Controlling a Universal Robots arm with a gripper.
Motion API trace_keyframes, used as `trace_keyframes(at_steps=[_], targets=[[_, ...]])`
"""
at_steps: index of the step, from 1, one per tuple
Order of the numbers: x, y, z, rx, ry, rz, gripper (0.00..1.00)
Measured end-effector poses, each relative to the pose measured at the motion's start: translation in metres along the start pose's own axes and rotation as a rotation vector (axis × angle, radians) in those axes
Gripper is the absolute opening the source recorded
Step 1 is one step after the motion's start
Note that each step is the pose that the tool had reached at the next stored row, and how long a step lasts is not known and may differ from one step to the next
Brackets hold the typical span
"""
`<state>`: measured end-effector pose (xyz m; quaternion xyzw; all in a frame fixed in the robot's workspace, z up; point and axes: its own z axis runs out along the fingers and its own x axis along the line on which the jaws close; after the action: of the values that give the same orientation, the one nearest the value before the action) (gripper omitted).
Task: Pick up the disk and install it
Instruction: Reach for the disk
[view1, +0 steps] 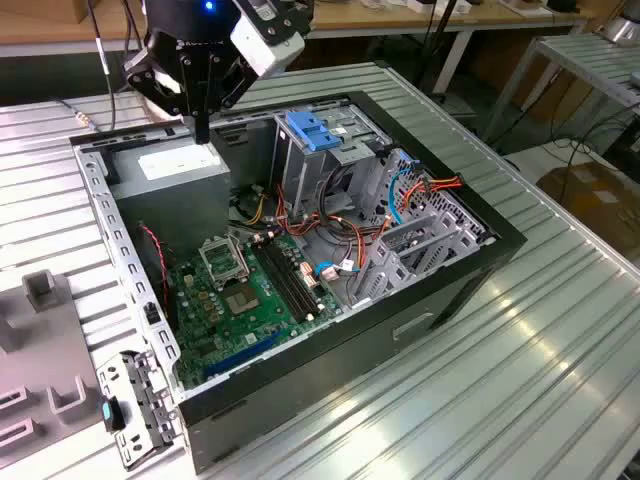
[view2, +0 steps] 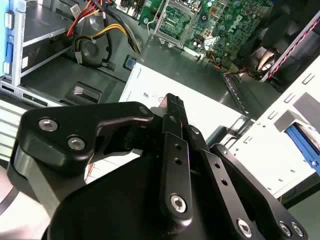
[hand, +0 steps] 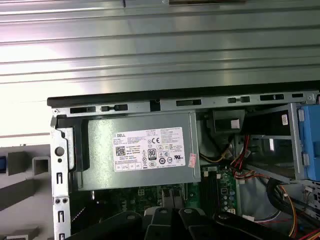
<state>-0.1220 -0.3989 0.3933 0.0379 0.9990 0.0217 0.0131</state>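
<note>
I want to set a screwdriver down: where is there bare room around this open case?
Free: the ridged table at the exterior view's right of the case; also the power supply top. Crowded: the cables between drive cage and motherboard.

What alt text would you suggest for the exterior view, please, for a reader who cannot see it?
A robot gripper, shut and empty, hovers over the power supply inside an open computer case lying on a ridged metal table. Its green motherboard, coloured cables and blue-topped drive cage are exposed.
</note>
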Motion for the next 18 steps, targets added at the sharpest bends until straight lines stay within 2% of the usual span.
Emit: trace_keyframes(at_steps=[7, 18], targets=[[0.0067, -0.0005, -0.0002, -0.0001, 0.0, 0.0, 0.11], [0.0128, -0.001, -0.0002, -0.0002, 0.0001, 0.0, 0.11]])
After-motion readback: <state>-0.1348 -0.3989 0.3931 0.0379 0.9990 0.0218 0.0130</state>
